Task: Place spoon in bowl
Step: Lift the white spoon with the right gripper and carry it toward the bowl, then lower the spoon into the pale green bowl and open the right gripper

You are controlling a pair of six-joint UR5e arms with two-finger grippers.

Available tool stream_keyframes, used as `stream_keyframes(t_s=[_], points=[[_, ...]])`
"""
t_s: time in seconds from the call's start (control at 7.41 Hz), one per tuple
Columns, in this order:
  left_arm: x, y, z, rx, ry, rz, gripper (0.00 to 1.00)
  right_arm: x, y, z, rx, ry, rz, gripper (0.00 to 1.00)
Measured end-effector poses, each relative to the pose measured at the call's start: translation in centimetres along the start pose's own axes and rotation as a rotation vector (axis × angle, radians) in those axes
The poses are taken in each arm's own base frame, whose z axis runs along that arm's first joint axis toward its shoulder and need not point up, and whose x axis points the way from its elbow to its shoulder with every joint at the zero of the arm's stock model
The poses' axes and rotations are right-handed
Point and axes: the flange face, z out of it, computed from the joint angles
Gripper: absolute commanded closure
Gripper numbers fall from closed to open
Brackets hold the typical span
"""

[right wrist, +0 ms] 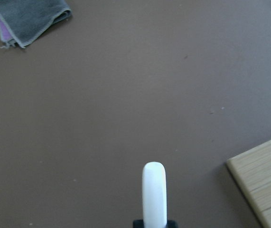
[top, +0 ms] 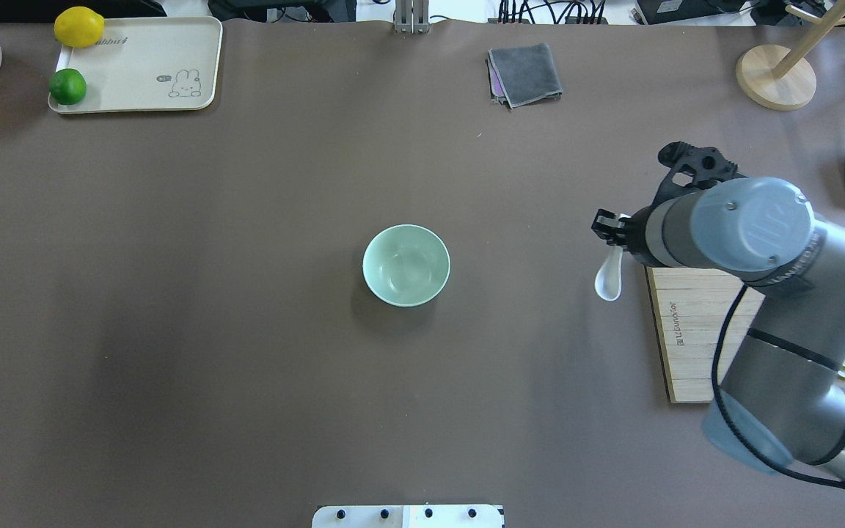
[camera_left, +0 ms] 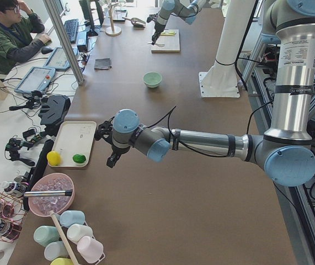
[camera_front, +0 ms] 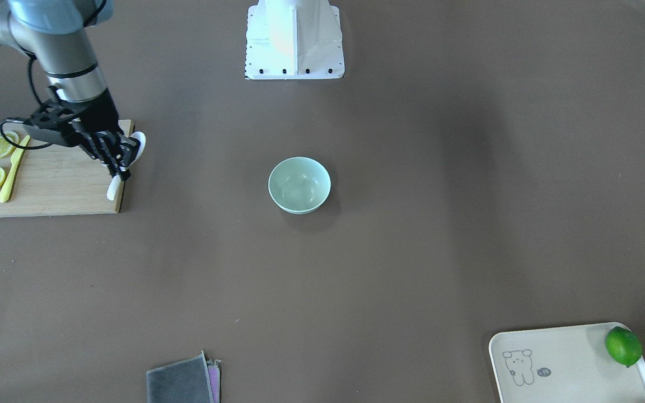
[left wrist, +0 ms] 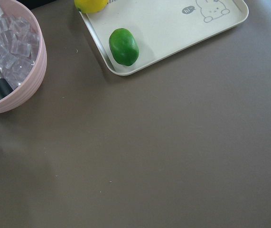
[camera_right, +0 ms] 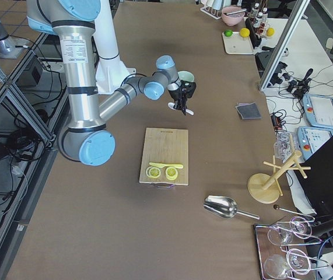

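Hanging pinched by its handle in the right gripper [top: 608,229], the spoon [top: 608,280] sits just off the cutting board [top: 686,330], scoop toward the robot. The bowl [top: 405,265] lies mid-table, well apart, leftward.

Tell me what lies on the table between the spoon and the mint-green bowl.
Nothing. In the overhead view, only bare brown table runs from the spoon, held in the right hand, to the bowl.
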Motion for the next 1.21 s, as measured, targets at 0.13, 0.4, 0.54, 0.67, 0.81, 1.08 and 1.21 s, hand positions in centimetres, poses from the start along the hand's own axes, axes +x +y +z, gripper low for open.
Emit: stream_keyframes(t_s=[0.13,0.4,0.54,0.67,0.81,1.08,1.21], points=[[0.2,-0.1,-0.1,0.004,0.000,-0.015,0.01,-4.7,2.3,-0.6,0.014,0.009,0.068,1.00],[0.4,-0.3,-0.4,0.012,0.002,-0.036,0.01,-14.7,6.1,1.0,0.065,0.049,0.223,1.00],[0.4,-0.2,-0.4,0.011,0.002,-0.039,0.01,-19.4,7.6,2.8,0.100,0.077,0.303,1.00],[0.4,-0.1,-0.4,0.010,0.005,-0.042,0.01,-22.6,8.7,4.3,0.142,0.100,0.368,1.00],[0.4,0.1,-0.4,0.007,0.012,-0.044,0.01,-24.4,9.2,5.2,0.172,0.112,0.406,0.69],[0.5,0.3,-0.3,0.004,0.021,-0.048,0.01,-25.7,9.7,5.2,0.181,0.110,0.406,0.00],[0.5,0.3,-0.3,0.003,0.022,-0.048,0.01,-25.6,9.8,5.0,0.181,0.116,0.376,0.00]])
